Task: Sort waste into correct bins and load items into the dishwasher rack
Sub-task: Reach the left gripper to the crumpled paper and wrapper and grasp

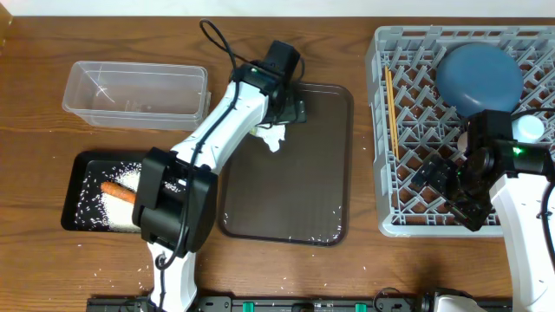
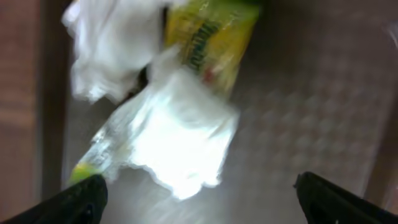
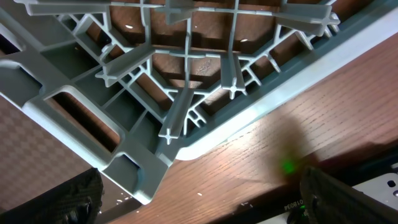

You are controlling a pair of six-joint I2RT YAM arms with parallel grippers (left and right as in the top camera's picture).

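The left arm reaches from the bottom edge of the overhead frame diagonally up toward the top centre, its elbow above the black tray (image 1: 71, 208) and its left hand (image 1: 289, 107) over the upper left corner of the brown serving tray (image 1: 295, 191). In the left wrist view the two dark fingertips (image 2: 78, 200) sit at the bottom corners, spread wide with nothing between them; the hand is released. Just ahead of them lie the crumpled white napkins (image 2: 177, 140), with the green-yellow wrapper (image 2: 208, 37) touching them at the top of that frame, all on the serving tray.

The right arm rises from the lower right of the overhead frame and bends left, holding the right hand (image 1: 447, 186) above the lower part of the dishwasher rack (image 1: 434, 227). Its wrist view looks down on a rack corner and the wooden counter (image 3: 298, 143). The fingers are far apart and empty, so this hand is released too.

The dark-blue plate (image 1: 479, 76) rests in the rack's upper right, and the chopsticks (image 1: 392, 108) lie along its left side. The carrot (image 1: 117, 190) and rice (image 1: 117, 215) sit in the black tray at lower left. The clear container (image 1: 134, 91) stands at upper left.
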